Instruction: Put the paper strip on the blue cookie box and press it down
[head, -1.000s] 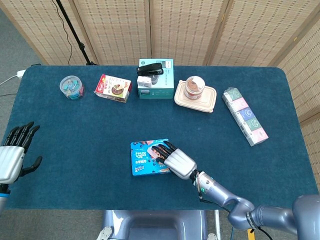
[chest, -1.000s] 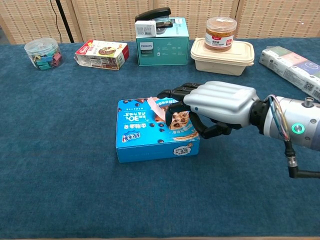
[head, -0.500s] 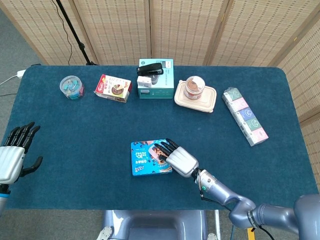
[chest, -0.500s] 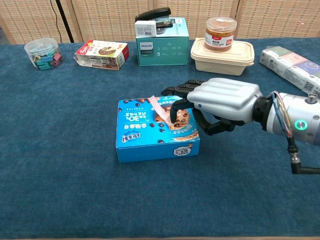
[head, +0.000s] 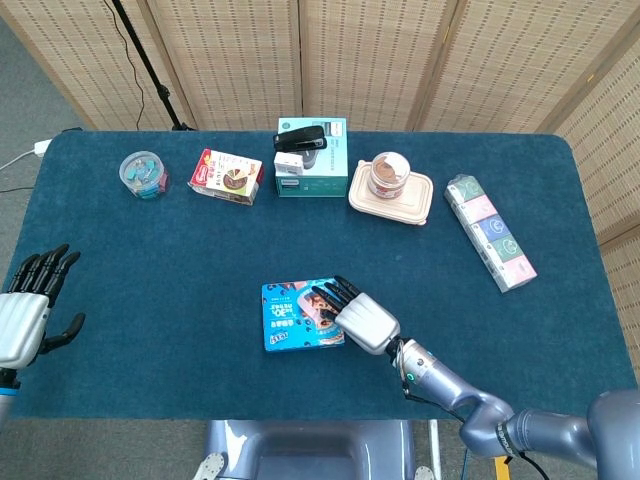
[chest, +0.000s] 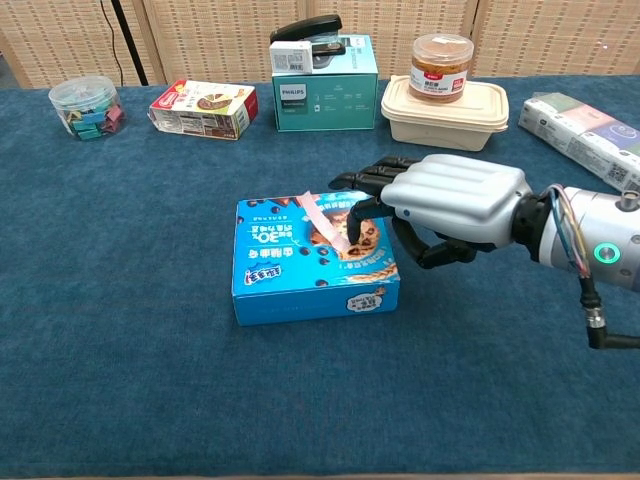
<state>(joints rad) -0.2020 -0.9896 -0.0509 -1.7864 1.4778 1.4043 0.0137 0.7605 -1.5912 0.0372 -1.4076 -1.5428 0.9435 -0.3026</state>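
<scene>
Paper strip (chest: 327, 217) on blue box (chest: 300, 268) at bench (chest: 130, 330) centre, right hand (chest: 440, 205) at its 3 o'clock, index fingertip at strip's end, left hand (head: 25, 310) spread, holding nothing.

"PHILIPS" reads on the front of the teal box (chest: 326, 83) at the back of the table; the blue cookie box (chest: 290, 262) carries a large "30" on its top face; its other print is too small to read.
</scene>
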